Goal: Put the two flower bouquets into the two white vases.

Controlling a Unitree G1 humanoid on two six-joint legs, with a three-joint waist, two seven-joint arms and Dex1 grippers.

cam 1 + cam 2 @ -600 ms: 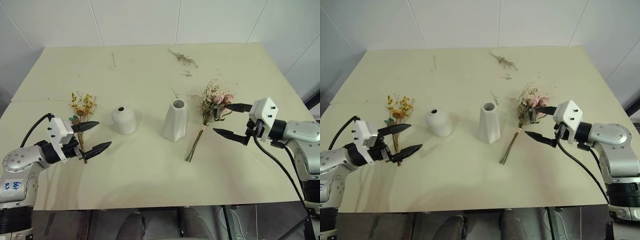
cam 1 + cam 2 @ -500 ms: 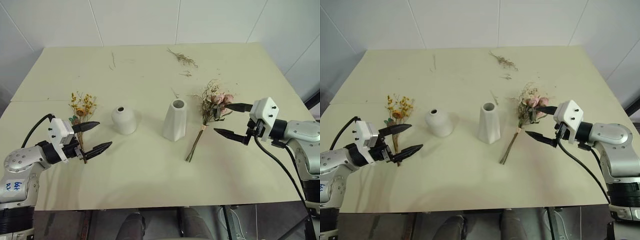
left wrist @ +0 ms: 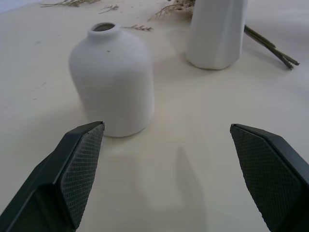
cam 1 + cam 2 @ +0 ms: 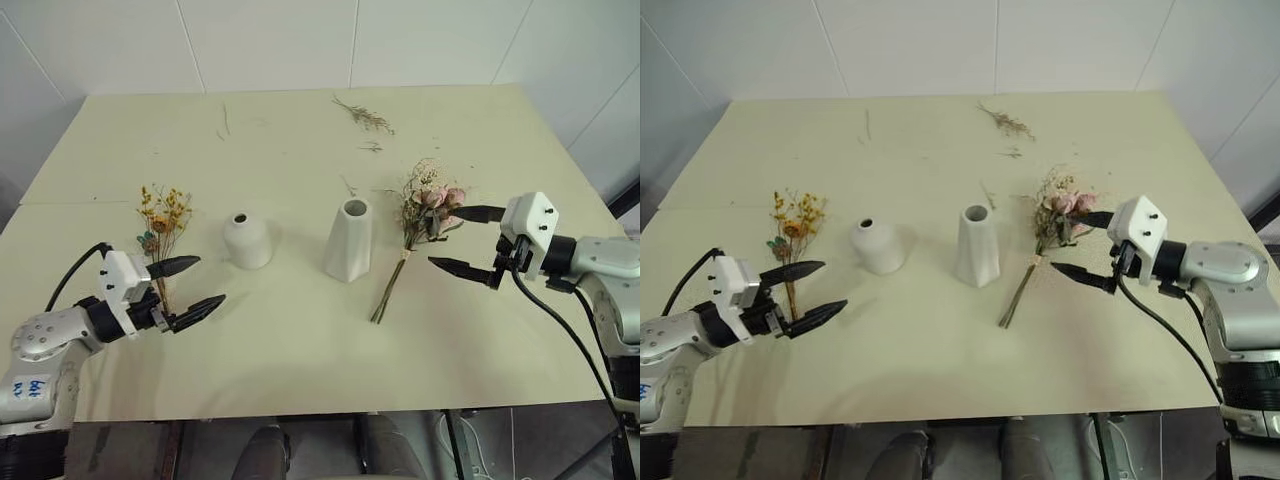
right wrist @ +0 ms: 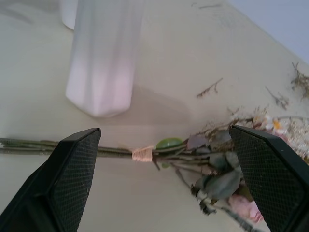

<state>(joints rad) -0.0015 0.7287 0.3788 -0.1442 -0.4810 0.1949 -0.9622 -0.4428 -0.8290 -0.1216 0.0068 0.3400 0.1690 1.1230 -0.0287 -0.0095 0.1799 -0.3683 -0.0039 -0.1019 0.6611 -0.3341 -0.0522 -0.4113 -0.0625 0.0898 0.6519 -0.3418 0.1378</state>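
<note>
A: How do the jaws stand?

B: Both wide. The left gripper (image 4: pixel 198 283) has its 2 black fingers spread far apart and holds nothing; it hangs at the near left, just right of the stem ends of the yellow bouquet (image 4: pixel 163 222). The right gripper (image 4: pixel 466 240) is just as wide and also empty, with the pink rose bouquet (image 4: pixel 424 213) just to its left. I cannot tell whether the far finger touches the blooms.

A: Materials and shapes?

B: The finger pads (image 3: pixel 82 164) are black with a fine cross-hatched grip. The short vase (image 4: pixel 247 239) is matte white, squat and domed, with a small round mouth. The tall vase (image 4: pixel 350 240) is matte white, tapered and faceted. Both stand upright, side by side and apart, mid-table, the short one on the left. The yellow bouquet is sparse: thin brown stems, small yellow-orange blossoms, a teal bit low down. The rose bunch is fuller, with pink roses, pale dried sprigs and green leaves, and a pale band (image 5: pixel 142 154) around its stems, which trail toward the near side.

A: Anything else about?

B: Loose dried twigs (image 4: pixel 365 117) lie at the far side of the cream table (image 4: pixel 300 360). Both bouquets lie flat on it, outside the vases.
</note>
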